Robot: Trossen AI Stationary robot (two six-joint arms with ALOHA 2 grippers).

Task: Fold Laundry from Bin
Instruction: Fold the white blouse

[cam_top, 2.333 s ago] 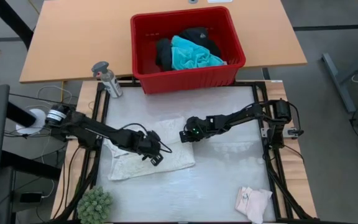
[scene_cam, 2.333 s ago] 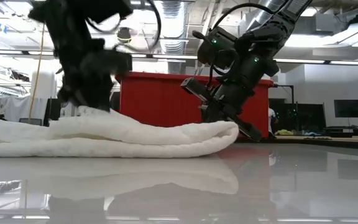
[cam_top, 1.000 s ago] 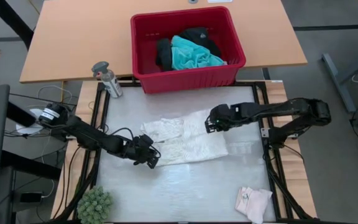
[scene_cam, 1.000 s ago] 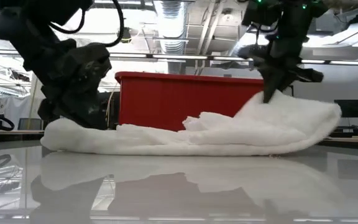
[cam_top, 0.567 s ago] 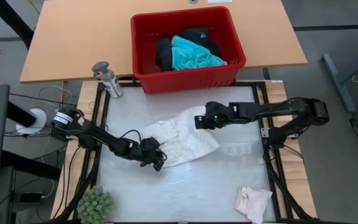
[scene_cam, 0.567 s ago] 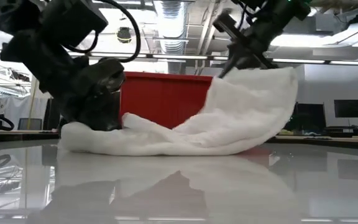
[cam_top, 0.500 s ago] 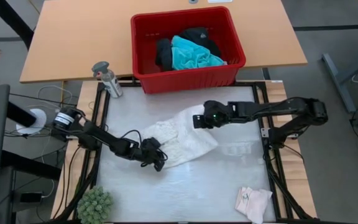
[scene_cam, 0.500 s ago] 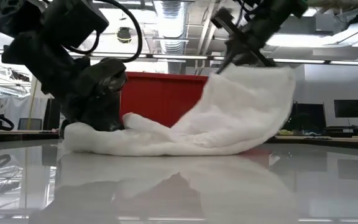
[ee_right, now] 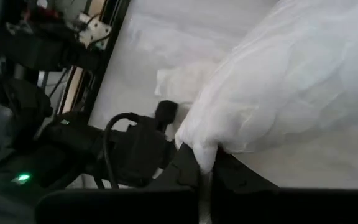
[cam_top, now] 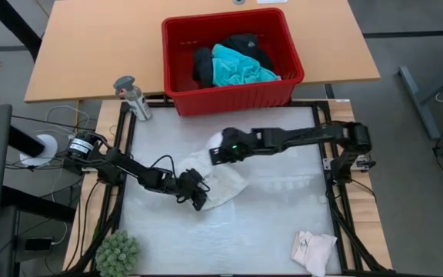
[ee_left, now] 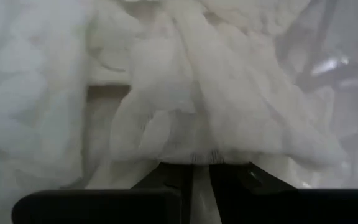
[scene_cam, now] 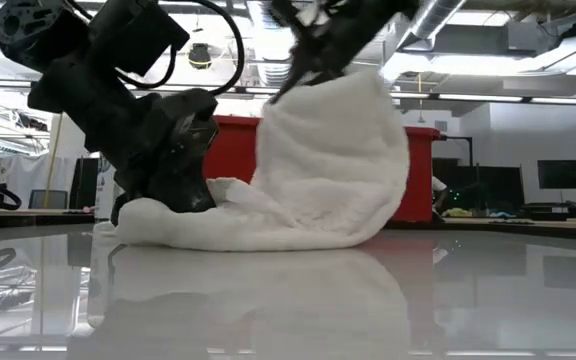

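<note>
The white top (cam_top: 220, 178) lies mid-tabletop (cam_top: 283, 223), one side pinned low by the left tool (cam_top: 196, 194), whose fingers are nipped together on a bunched edge, as the left wrist view shows cloth gathered right at the fingertips. The right tool (cam_top: 220, 154) has its fingers pinched narrow on the opposite edge and holds it high, so in the low view the cloth (scene_cam: 328, 160) hangs as a tall loop above the flat part. I'd say the risk sits in that raised edge: it looks like a thin pinch of cloth, and if it slips out the flap will drop in a heap rather than a clean fold. The two tools are also near each other over the garment, so carrying the flap further across could bring the right one against the left arm. A pull too hard might drag the pinned side loose and skew the crease. Behind, the bin (cam_top: 177, 69) holds the turquoise shirt (cam_top: 241, 69) and black clothing (cam_top: 203, 65); a small pale piece (cam_top: 314, 251) lies at the near corner, well apart.
</note>
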